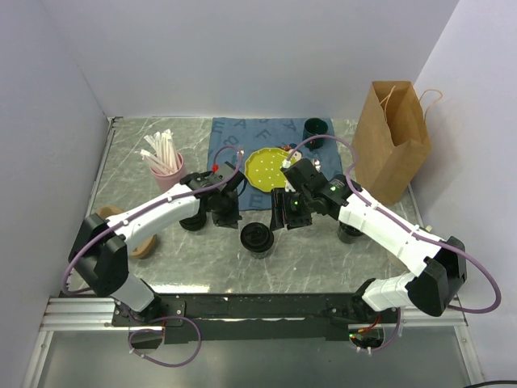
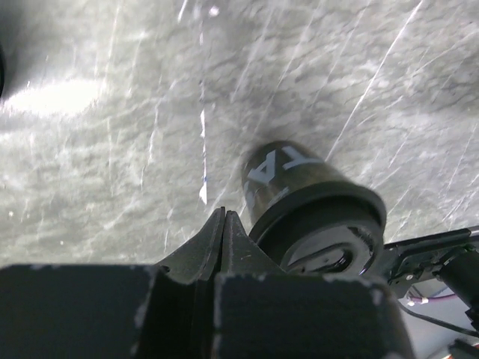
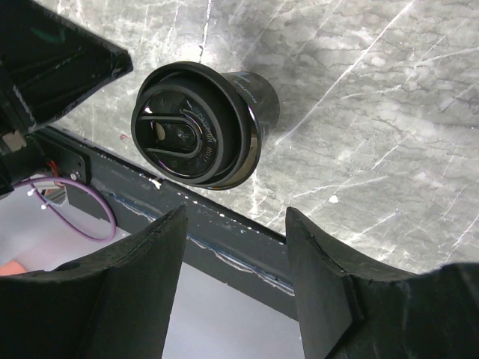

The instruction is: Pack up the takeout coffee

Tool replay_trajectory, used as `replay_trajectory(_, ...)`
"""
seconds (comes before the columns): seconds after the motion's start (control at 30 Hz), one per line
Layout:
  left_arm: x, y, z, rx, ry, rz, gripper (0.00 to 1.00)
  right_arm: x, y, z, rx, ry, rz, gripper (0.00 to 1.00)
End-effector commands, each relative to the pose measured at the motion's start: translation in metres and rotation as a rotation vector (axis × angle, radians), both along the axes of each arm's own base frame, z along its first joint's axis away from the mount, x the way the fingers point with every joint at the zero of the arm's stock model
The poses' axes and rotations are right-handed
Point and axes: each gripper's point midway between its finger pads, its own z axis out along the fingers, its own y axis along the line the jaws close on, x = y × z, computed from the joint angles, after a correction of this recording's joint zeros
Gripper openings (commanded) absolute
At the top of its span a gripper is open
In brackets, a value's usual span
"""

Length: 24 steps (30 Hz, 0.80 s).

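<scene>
The takeout coffee is a small black cup with a round black lid, standing upright on the marble table between my two grippers. My left gripper is shut and empty, just left of the cup. In the left wrist view the closed tips sit beside the cup, which is to their right. My right gripper is open and empty, just right of and behind the cup. In the right wrist view the cup stands ahead of the open fingers, outside the gap.
A brown paper bag stands open at the back right. A dark green mug, a yellow plate on a blue cloth and a pink cup of straws stand behind. A tan ring lies at left.
</scene>
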Motion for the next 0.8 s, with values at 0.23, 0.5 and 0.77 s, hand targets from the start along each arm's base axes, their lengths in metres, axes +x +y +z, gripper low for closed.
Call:
replay_trajectory(0.23, 0.019, -0.016, 0.003, -0.017, -0.052, -0.049, 0.01, 0.003, -0.002, 0.009, 0.025, -0.034, -0.024, 0.63)
replay_trajectory(0.5, 0.017, -0.025, 0.011, -0.078, -0.063, -0.072, 0.01, 0.000, -0.003, 0.008, 0.031, -0.032, -0.023, 0.63)
replay_trajectory(0.77, 0.011, -0.024, 0.009, -0.091, -0.052, -0.080, 0.01, 0.000, -0.003, 0.008, 0.030, -0.033, -0.023, 0.63)
